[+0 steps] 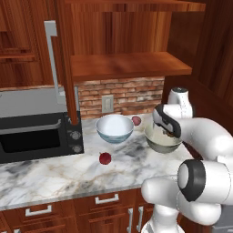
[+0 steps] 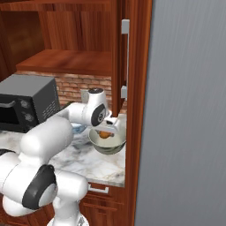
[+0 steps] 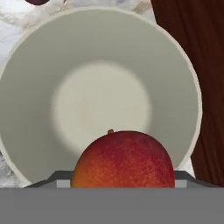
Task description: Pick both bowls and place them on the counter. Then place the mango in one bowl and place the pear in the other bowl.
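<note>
Pincer (image 2: 105,132) holds mango (image 3: 123,159) over the cream-lined bowl (image 3: 43,70).

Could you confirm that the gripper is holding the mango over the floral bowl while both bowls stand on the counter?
Not quite: the gripper holds the mango over the grey-green bowl, as the hand view shows with its plain cream inside. The floral bowl stands apart to its left. Both bowls do stand on the counter.
</note>
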